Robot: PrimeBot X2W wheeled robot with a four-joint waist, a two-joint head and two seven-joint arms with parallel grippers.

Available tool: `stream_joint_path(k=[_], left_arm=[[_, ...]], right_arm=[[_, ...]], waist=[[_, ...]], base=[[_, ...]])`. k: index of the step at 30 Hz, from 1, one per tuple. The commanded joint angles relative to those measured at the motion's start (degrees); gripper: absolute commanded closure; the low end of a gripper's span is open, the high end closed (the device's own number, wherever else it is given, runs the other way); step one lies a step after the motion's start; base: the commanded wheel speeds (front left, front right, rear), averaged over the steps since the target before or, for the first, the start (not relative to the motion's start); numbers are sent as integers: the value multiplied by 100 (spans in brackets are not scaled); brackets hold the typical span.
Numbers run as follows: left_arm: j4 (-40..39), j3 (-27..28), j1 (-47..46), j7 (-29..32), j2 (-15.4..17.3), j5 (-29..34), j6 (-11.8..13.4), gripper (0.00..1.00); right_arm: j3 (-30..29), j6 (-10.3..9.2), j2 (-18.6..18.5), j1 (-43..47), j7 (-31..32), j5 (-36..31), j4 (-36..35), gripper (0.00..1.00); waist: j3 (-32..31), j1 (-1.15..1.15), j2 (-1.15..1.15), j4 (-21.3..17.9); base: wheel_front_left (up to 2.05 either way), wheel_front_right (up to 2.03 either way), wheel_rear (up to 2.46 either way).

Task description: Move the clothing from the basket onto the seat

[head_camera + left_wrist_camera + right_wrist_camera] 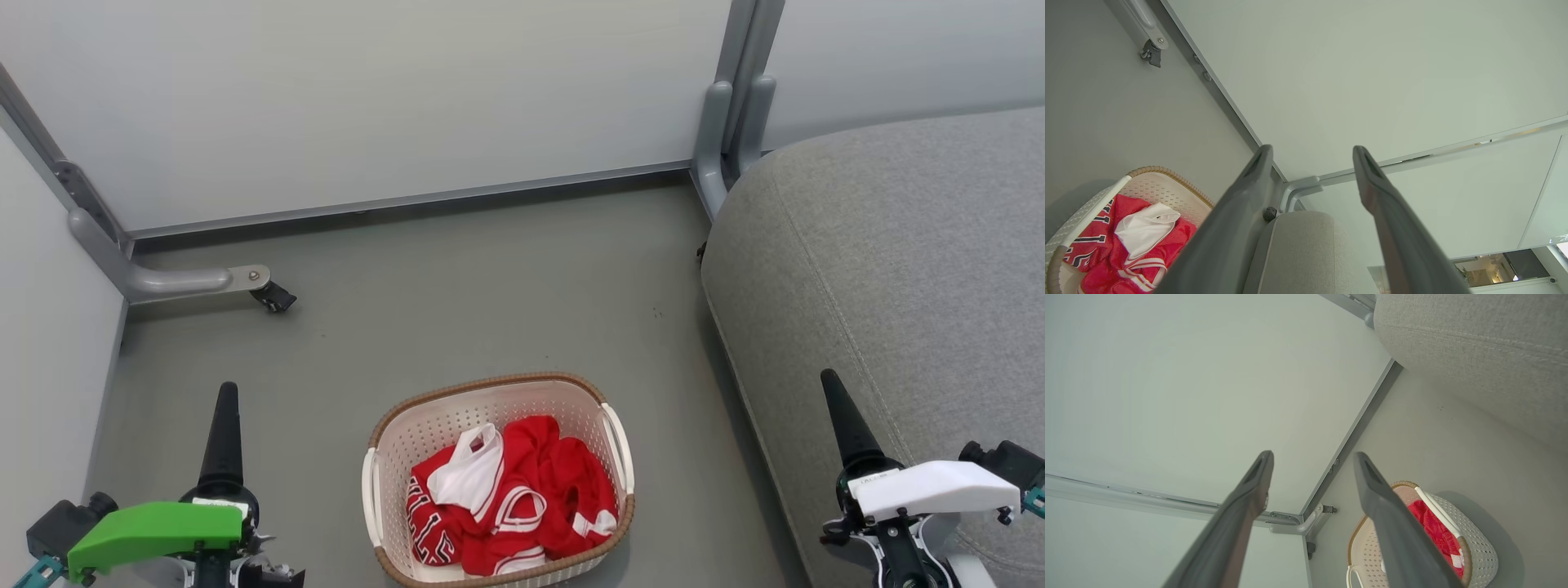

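Note:
The red clothing [522,498] with white trim lies bunched inside the cream basket [424,420], which stands on the floor at the bottom centre of the head view. The grey seat [898,261] fills the right side, beside the basket. My left gripper [226,392] hangs left of the basket, open with nothing between its fingers [1257,163]. My right gripper [831,380] is over the seat's front edge, open and empty too, its fingers [1259,465] spread. The left wrist view catches the clothing [1106,253], the basket [1167,179] and the seat [1302,249]; the right wrist view catches the basket [1478,543] and clothing [1433,531].
Pale partition walls [367,98] close off the back and left. A grey metal foot with a dark caster [273,296] juts onto the floor at back left, and a grey post [727,122] stands by the seat's back corner. Grey floor [490,294] lies between basket and wall.

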Motion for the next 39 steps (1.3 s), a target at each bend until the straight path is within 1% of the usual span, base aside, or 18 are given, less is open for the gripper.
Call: stream_joint_path(k=[1,4,8,14,18,24,27,30,31,39], left_arm=[[-162,17,-28,-64,34,319,10,0],[-318,7,-4,-135,36,752,132,0],[-474,-111,46,-221,37,1350,233,0],[-698,-243,101,-345,40,2057,443,0],[-813,-311,170,-420,42,2408,494,0],[-855,-357,222,-533,45,2757,521,0],[-882,-362,251,-584,46,2949,543,0],[-901,-393,297,-638,48,3221,537,0],[-926,-414,323,-672,49,3380,572,0],[-956,-503,423,-806,52,3979,644,0]], right_arm=[[42,1,-42,-29,-68,-284,-132,0],[90,1,-44,-10,-139,-662,-183,0],[144,1,-47,7,-227,-1124,-247,0],[292,1,-51,25,-350,-1766,-401,0],[451,1,-53,43,-427,-2212,-496,0],[584,2,-57,93,-539,-2773,-585,0],[604,2,-58,130,-591,-2878,-576,0],[696,2,-58,140,-647,-3105,-568,0],[739,2,-60,148,-680,-3258,-571,0],[833,2,-64,193,-813,-3756,-601,0]], waist=[[4,0,0,-1],[11,0,0,-3],[18,0,0,-7],[25,0,0,-23],[23,0,0,-37],[9,0,0,-45],[1,0,0,-49],[-9,0,0,-55],[-14,0,0,-58],[-36,0,0,-61]], base=[[0,0,0],[0,0,0],[0,0,0],[0,0,0],[0,0,0],[0,0,0],[0,0,0],[0,0,0],[0,0,0],[0,0,0]])
